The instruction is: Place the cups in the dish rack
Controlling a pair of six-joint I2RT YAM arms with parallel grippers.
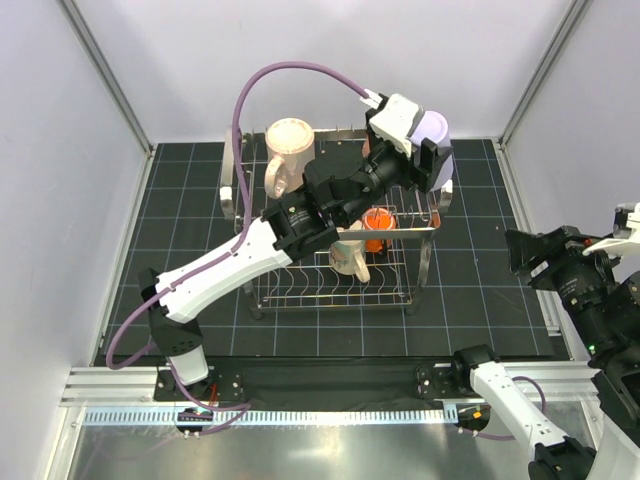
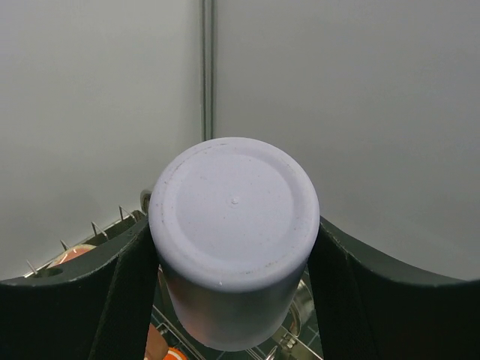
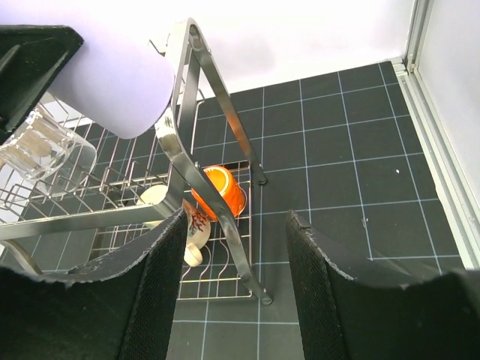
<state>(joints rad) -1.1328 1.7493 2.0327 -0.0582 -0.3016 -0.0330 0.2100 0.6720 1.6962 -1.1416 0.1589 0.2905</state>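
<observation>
Bare black gridded mat (image 1: 470,230) lay open to the right of the two-tier chrome wire dish rack (image 1: 425,255), out to the aluminium edge rail (image 1: 525,230). White walls (image 1: 200,60) enclosed the space. The left gripper (image 2: 234,255) clamped the lavender plastic tumbler (image 2: 234,217) above the rack's far right corner. The right gripper (image 3: 236,221) hung empty, fingers parted, beside the rack's right end.

Counting now: six cups in sight. One lavender tumbler (image 2: 234,225), one glass tumbler (image 3: 37,146), one orange cup (image 3: 225,187), one brownish-pink cup, one pink mug (image 1: 288,142), one cream mug (image 1: 350,258). That's two tumblers, two mugs, two other cups. One wire rack (image 3: 217,84), two tiers. Two robot arms: left arm (image 1: 230,265), right arm (image 1: 590,290).
</observation>
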